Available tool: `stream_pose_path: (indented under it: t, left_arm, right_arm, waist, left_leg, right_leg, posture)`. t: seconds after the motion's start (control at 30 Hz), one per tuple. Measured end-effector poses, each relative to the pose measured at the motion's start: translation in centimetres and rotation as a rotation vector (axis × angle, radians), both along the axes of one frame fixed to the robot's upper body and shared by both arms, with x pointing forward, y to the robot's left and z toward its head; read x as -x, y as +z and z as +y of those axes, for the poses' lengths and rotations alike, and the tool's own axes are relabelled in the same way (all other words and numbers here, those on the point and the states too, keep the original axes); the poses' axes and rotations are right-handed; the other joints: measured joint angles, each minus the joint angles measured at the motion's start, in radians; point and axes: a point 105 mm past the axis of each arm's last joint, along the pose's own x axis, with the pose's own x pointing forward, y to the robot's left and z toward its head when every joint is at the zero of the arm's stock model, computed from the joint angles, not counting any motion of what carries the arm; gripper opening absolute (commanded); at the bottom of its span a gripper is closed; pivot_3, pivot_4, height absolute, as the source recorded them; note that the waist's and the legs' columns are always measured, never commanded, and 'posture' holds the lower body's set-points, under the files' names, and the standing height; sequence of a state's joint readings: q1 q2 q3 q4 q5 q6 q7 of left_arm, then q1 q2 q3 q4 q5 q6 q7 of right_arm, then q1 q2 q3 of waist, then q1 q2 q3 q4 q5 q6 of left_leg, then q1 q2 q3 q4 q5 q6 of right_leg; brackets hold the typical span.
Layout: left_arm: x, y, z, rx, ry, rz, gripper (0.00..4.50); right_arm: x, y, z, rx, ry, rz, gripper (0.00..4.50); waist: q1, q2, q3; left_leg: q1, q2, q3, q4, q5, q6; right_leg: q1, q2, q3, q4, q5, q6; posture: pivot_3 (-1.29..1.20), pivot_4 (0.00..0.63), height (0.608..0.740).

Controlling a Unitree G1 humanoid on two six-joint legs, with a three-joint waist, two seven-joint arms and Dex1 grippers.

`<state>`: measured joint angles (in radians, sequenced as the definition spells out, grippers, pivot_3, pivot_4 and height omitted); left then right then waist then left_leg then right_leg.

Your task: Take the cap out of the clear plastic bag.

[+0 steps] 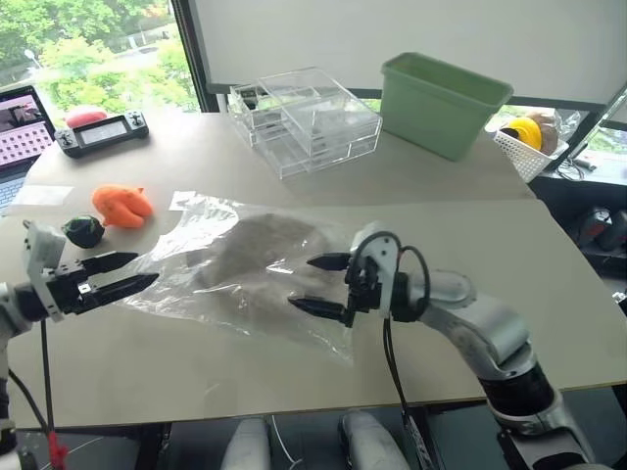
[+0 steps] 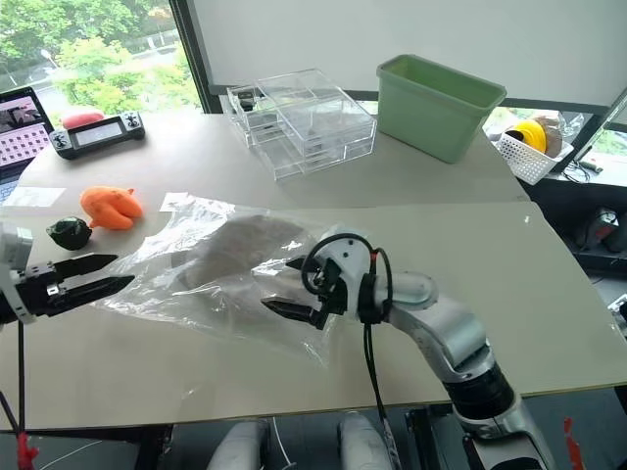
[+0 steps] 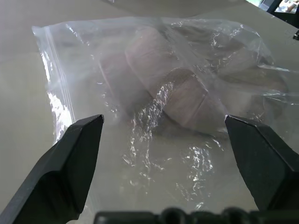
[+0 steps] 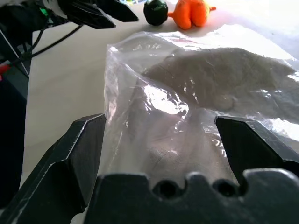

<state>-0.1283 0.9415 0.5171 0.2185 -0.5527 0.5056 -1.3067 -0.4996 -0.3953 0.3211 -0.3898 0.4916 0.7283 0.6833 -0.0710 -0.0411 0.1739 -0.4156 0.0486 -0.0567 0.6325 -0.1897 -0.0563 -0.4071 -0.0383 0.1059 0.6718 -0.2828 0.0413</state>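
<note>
The clear plastic bag (image 1: 196,279) lies crinkled on the middle of the table, and the beige cap (image 1: 257,247) is inside it. My left gripper (image 1: 147,269) is open at the bag's left edge, pointing right toward it; the left wrist view shows the cap (image 3: 173,88) through the film ahead of its fingers. At the bag's right end my right gripper (image 1: 301,283) points left, open. The bag's film (image 4: 140,116) rises between its spread fingers, and nothing is gripped.
An orange toy (image 1: 122,206) and a small dark green lump (image 1: 84,231) sit left of the bag. Clear acrylic drawer boxes (image 1: 309,117), a green bin (image 1: 441,103) and a game controller (image 1: 102,132) stand at the back. A white basket (image 1: 529,147) is far right.
</note>
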Motion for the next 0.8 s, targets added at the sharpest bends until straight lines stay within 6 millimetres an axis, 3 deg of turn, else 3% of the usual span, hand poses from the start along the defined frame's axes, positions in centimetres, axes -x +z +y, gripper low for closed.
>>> stream_pose_path:
  t: [0.17, 0.27, 0.43, 0.67, 0.8]
  left_arm:
    - [1.9, 0.4, -0.9, -0.042, -0.043, -0.002, 4.45]
    - [3.2, 0.7, -2.8, -0.065, -0.13, 0.002, 4.45]
    - [3.4, 2.4, -5.1, -0.09, -0.165, -0.155, 4.45]
    - [4.1, 0.6, -7.3, -0.178, -0.116, -0.369, 4.45]
    - [4.6, 0.2, -8.0, -0.206, -0.093, -0.407, 4.45]
  right_arm:
    - [0.0, 0.1, 3.2, 0.007, 0.066, -0.002, 4.5]
    - [-0.5, 0.2, 4.4, 0.021, 0.082, 0.001, 4.5]
    - [-0.1, -0.1, 5.6, 0.039, 0.141, 0.015, 4.5]
    - [-0.2, -1.7, 4.4, 0.087, 0.13, 0.037, 4.5]
    - [0.0, -2.8, 3.2, 0.098, 0.108, 0.031, 4.5]
  waist:
    - [0.005, 0.0, 0.0]
    - [0.007, 0.0, 0.0]
    - [0.006, 0.0, 0.0]
    - [0.003, 0.0, 0.0]
    - [0.003, 0.0, 0.0]
  left_leg:
    - [0.001, 0.0, 0.0, 0.0, 0.0, 0.0]
    - [0.001, 0.0, 0.0, 0.0, 0.0, 0.0]
    - [0.002, 0.0, 0.0, 0.0, 0.0, 0.0]
    - [0.002, 0.0, 0.0, -0.001, 0.0, 0.0]
    - [0.002, 0.0, 0.0, 0.0, 0.0, 0.0]
  right_leg:
    - [0.001, 0.0, -0.001, 0.001, 0.0, -0.001]
    - [0.001, 0.0, -0.001, 0.001, 0.0, -0.001]
    - [0.001, 0.0, -0.001, 0.001, 0.0, -0.001]
    - [0.001, 0.0, -0.001, 0.0, 0.0, -0.002]
    - [0.002, 0.0, -0.001, 0.0, 0.0, -0.001]
  posture:
    - [0.0, 0.15, 0.735]
    - [0.0, 0.15, 0.735]
    - [0.0, 0.15, 0.735]
    - [0.0, 0.15, 0.735]
    - [0.0, 0.15, 0.735]
